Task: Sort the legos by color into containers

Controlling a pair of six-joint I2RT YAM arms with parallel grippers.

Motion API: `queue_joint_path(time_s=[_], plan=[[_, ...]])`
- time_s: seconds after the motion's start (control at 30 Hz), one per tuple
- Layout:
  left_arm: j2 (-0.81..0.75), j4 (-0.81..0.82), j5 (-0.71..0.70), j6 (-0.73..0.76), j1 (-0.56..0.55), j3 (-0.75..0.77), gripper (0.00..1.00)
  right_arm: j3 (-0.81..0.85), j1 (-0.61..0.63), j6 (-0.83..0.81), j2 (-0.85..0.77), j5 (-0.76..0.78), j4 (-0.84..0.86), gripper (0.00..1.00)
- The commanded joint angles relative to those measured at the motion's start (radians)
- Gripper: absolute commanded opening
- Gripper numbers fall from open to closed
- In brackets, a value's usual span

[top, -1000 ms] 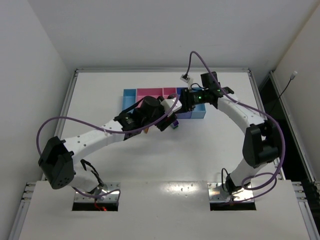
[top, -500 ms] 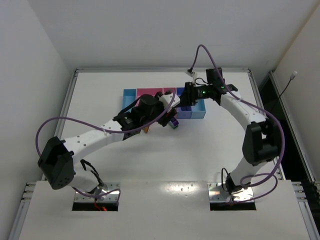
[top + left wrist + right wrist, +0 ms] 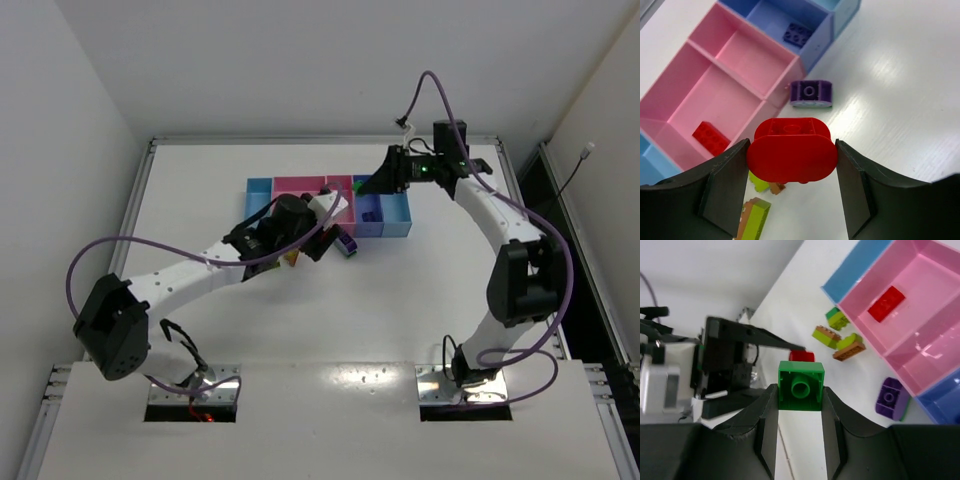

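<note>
Above counter (image 3: pixel 900 100) beside wide pink tray (image 3: pixel 692 95), left end effector (image 3: pixel 792 162) clamped on red brick (image 3: pixel 790 150). Right end effector (image 3: pixel 800 407) grips green brick (image 3: pixel 800 385), seemingly over blue tray (image 3: pixel 397 218). Risk: early release drops red brick outside tray wall.

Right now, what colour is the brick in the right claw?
Green. The brick shows best in the right wrist view.

Tray access: front obstructed, right flank crossed by right arm.
Left arm (image 3: pixel 190 272) and left gripper (image 3: pixel 791 147), clamped on a red brick (image 3: pixel 790 162), span the trays' (image 3: pixel 295 186) near-left front; right gripper (image 3: pixel 800 392), holding a green brick (image 3: pixel 801 380), hangs over their right half. Purple brick (image 3: pixel 811 93) sits just beside narrow pink tray's (image 3: pixel 752 57) corner; yellow-green bricks (image 3: pixel 756 212) lie before wide pink tray (image 3: pixel 690 92). Bare table (image 3: pixel 900 100) extends right of the purple brick.
</note>
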Motion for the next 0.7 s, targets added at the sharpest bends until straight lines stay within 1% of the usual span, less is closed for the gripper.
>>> queue_joint_path(time_s=[0.0, 0.03, 0.07, 0.1, 0.13, 0.17, 0.2, 0.23, 0.27, 0.4, 0.47, 0.53, 0.57, 0.6, 0.63, 0.67], plan=[[-0.032, 0.024, -0.037, -0.025, 0.077, 0.034, 0.00, 0.005, -0.027, -0.063, -0.019, 0.063, -0.026, 0.00], [-0.021, 0.014, -0.049, -0.063, 0.097, 0.052, 0.00, -0.007, -0.027, -0.072, -0.028, 0.095, -0.037, 0.00], [0.019, -0.002, -0.060, -0.083, 0.138, 0.101, 0.00, -0.017, -0.039, -0.072, -0.039, 0.149, -0.037, 0.00], [0.045, -0.052, -0.060, -0.135, 0.160, 0.133, 0.00, -0.017, -0.039, -0.072, -0.039, 0.186, -0.046, 0.00], [0.073, -0.083, -0.060, -0.163, 0.183, 0.168, 0.00, -0.027, -0.050, -0.072, -0.054, 0.261, -0.046, 0.00], [0.102, -0.116, -0.025, -0.189, 0.204, 0.239, 0.00, -0.040, -0.050, -0.072, -0.063, 0.286, -0.046, 0.00], [0.158, -0.175, -0.011, -0.215, 0.243, 0.273, 0.00, -0.040, -0.050, -0.072, -0.078, 0.316, -0.046, 0.00], [0.183, -0.198, 0.011, -0.255, 0.260, 0.304, 0.00, -0.049, -0.050, -0.072, -0.079, 0.374, -0.046, 0.00], [0.203, -0.213, 0.064, -0.265, 0.275, 0.348, 0.00, -0.058, -0.050, -0.072, -0.091, 0.388, -0.046, 0.00], [0.280, -0.235, 0.090, -0.265, 0.295, 0.416, 0.00, -0.058, -0.059, -0.082, -0.091, 0.435, -0.037, 0.00], [0.329, -0.244, 0.133, -0.275, 0.304, 0.446, 0.00, -0.058, -0.059, -0.082, -0.069, 0.435, -0.037, 0.00], [0.358, -0.244, 0.133, -0.286, 0.314, 0.462, 0.00, -0.034, -0.059, -0.097, -0.040, 0.445, -0.048, 0.00], [0.372, -0.256, 0.146, -0.297, 0.323, 0.472, 0.01, -0.034, -0.059, -0.111, -0.040, 0.456, -0.058, 0.00], [0.393, -0.256, 0.156, -0.297, 0.323, 0.473, 0.04, -0.024, -0.059, -0.111, -0.025, 0.467, -0.059, 0.00], [0.403, -0.256, 0.156, -0.297, 0.333, 0.473, 0.12, -0.024, -0.059, -0.120, -0.025, 0.467, -0.059, 0.00], [0.412, -0.256, 0.156, -0.297, 0.334, 0.482, 0.16, -0.012, -0.059, -0.120, -0.005, 0.476, -0.059, 0.00]])
